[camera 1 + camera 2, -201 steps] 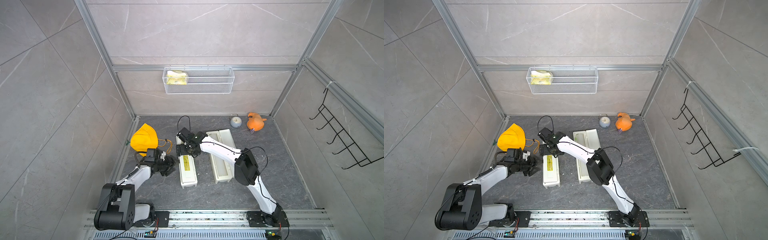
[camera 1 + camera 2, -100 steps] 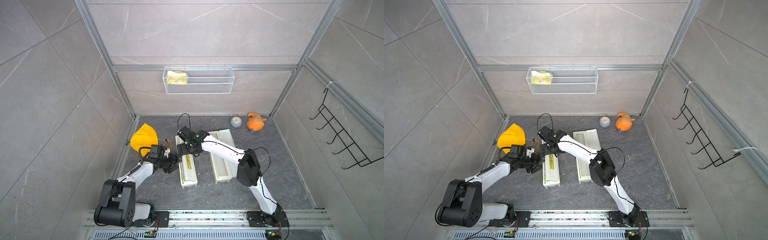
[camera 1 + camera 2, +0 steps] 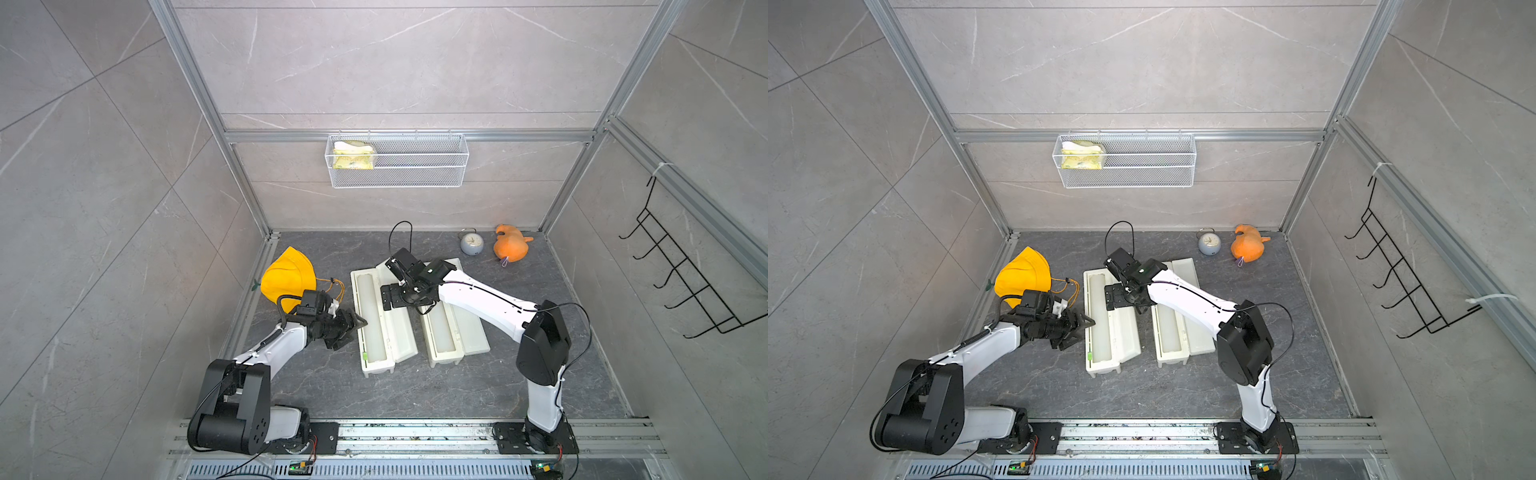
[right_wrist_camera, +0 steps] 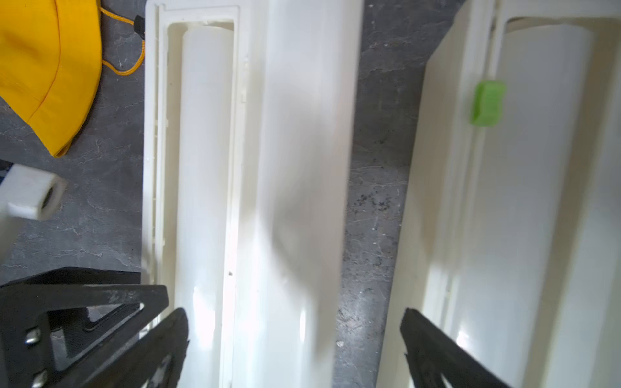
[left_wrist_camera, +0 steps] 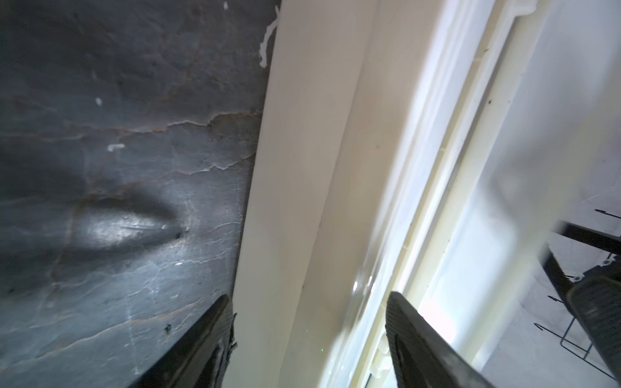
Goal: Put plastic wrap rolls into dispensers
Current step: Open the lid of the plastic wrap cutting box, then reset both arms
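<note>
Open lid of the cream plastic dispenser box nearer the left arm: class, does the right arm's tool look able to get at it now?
Probably yes: the right tool hangs open just above that long cream plastic lid, with nothing between them.

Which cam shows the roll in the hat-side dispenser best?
Right wrist: the roll lies close-up in its trough, one end visible. Both top views show it small; left wrist shows mainly the dispenser wall.

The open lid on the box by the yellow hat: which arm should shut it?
Likely the right: its open fingers hang over that lid, while the left fingers straddle the outer wall of the box, across the roll.
</note>
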Controlling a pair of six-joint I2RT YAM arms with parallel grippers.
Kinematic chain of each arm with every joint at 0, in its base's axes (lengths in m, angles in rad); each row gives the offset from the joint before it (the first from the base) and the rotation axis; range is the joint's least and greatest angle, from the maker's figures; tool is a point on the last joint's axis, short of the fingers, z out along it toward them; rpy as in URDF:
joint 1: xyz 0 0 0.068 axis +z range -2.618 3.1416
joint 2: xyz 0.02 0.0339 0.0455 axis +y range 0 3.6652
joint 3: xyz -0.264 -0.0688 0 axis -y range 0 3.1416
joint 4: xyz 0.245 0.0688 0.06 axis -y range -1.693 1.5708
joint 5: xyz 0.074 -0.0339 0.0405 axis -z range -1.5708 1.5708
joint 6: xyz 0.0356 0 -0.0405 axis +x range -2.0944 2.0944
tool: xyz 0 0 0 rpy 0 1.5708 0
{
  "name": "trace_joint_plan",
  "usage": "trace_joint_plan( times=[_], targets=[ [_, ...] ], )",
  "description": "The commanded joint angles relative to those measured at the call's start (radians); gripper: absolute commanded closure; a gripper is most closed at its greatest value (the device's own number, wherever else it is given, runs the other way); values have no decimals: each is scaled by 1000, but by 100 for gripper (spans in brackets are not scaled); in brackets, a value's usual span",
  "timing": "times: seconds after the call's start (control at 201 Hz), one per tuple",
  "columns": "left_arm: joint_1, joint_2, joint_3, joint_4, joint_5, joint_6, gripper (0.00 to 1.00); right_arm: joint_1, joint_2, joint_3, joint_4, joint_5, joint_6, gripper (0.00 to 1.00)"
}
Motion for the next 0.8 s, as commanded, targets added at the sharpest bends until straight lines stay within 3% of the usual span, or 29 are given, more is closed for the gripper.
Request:
trace_joint_plan(
  times=[0.0,0.159,0.269,0.418,0.542,0.687,0.791],
  targets=[
    [4,-48,71,-83,-48,62,27,-43,-111,-85,51,-9,-29,1],
    [53,-74,143,-144,-103,117,25,-167,-292,-278,126,5,-89,0],
    [101,-87,195,-190,-187,182,17,-276,-407,-395,138,75,-144,0],
    [137,-112,249,-201,-414,292,7,-460,-558,-592,234,165,-197,0],
    [158,-120,221,-122,-623,407,5,-603,-630,-754,386,215,-233,0],
    [158,-170,37,238,-794,547,5,-668,-620,-934,628,339,-291,0],
    [160,-157,-106,529,-842,613,4,-674,-618,-1089,895,398,-358,0]
  ],
)
